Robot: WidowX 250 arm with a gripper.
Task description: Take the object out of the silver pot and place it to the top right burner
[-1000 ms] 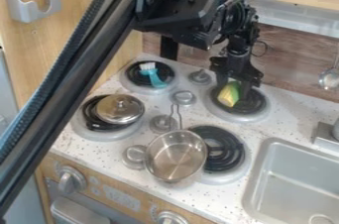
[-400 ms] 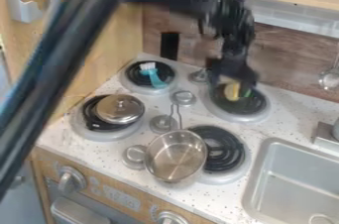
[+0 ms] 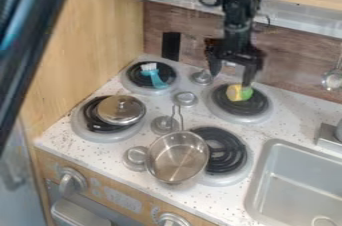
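Note:
My gripper (image 3: 230, 76) hangs above the top right burner (image 3: 256, 104), its two fingers spread wide with nothing between them. Just below it, a small yellow and green object (image 3: 239, 92) rests on the black coil of that burner, apart from the fingers. The silver pot (image 3: 177, 157) stands empty at the left side of the lower right burner, its handle pointing up toward the back.
A teal brush (image 3: 156, 77) lies on the top left burner. A metal lid (image 3: 121, 110) covers part of the lower left burner. The sink (image 3: 300, 185) is at the lower right, and a wooden wall (image 3: 80, 40) stands at the left.
The gripper let go of the yellow and green object and rose a little. That object has tipped onto the burner coil. The arm's long link has swung toward the upper left.

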